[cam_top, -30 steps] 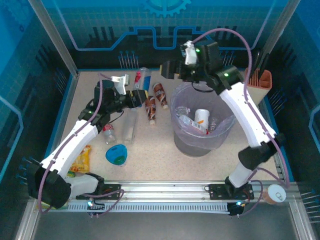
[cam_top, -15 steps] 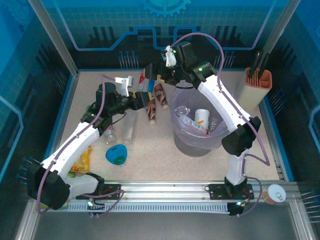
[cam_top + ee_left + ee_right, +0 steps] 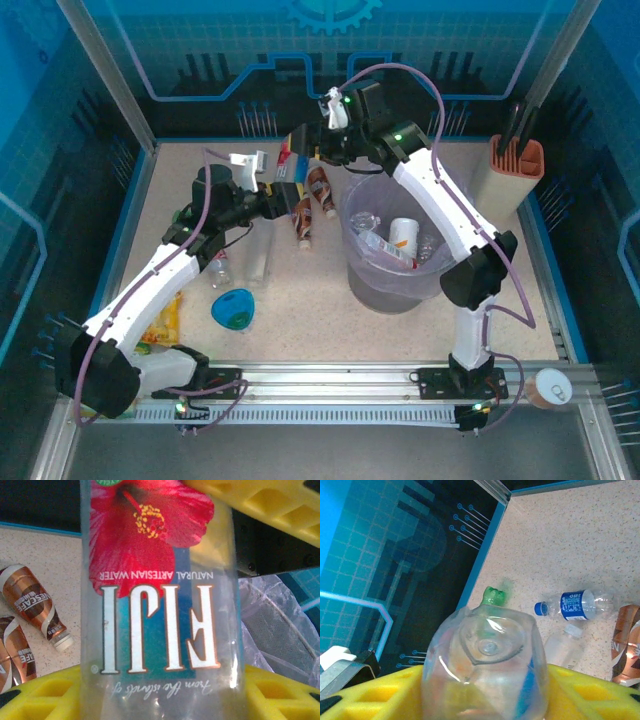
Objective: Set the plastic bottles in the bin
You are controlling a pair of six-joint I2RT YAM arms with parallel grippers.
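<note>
Fiji bottle [image 3: 159, 605] is up in the air just left of the bin [image 3: 400, 290] — left gripper [image 3: 160, 695] pinches its labelled middle, right gripper [image 3: 485, 690] is clamped round its base end. Both have it.

I'm seeing the left arm [image 3: 150, 275] reaching from its near-left base toward the far middle, elbow low. The left gripper [image 3: 282, 176] is clamping its yellow pads [image 3: 45, 690] across the labelled body of a bottle [image 3: 160, 605]. The right arm [image 3: 450, 215] is arching high from its near-right base and bending back to the left, and the right gripper [image 3: 303, 147] is meeting the left one at the far middle, pressing both sides of the same bottle's base.
</note>
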